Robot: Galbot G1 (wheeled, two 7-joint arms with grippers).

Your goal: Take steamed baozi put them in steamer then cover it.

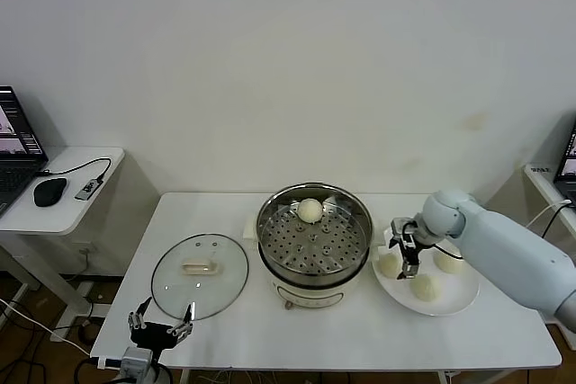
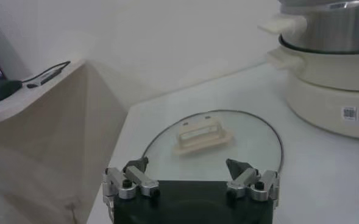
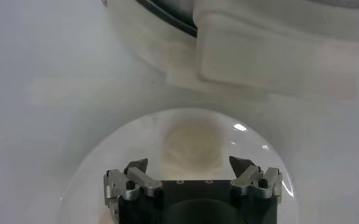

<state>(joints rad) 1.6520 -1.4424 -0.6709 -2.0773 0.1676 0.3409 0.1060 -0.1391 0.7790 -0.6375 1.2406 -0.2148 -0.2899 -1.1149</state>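
The steamer point(image 1: 311, 242) stands mid-table, its perforated tray holding one steamed baozi point(image 1: 310, 210) at the back. Three more baozi point(image 1: 422, 288) lie on a white plate point(image 1: 457, 299) to its right. My right gripper point(image 1: 408, 263) hangs open just over that plate, beside the bun nearest the steamer point(image 1: 388, 264). In the right wrist view that bun point(image 3: 191, 143) lies just ahead of the open right gripper point(image 3: 189, 167). The cover point(image 1: 200, 274), a glass lid with a cream handle point(image 2: 200, 134), lies flat left of the steamer. My left gripper point(image 1: 160, 319) waits open at the front edge, before the lid.
A side table point(image 1: 81, 213) at the left carries a mouse point(image 1: 49, 192), a cable and a laptop. The steamer's base and side handle point(image 3: 270, 58) rise close to the plate's rim point(image 3: 258, 140). The steamer point(image 2: 331, 61) stands right of the lid in the left wrist view.
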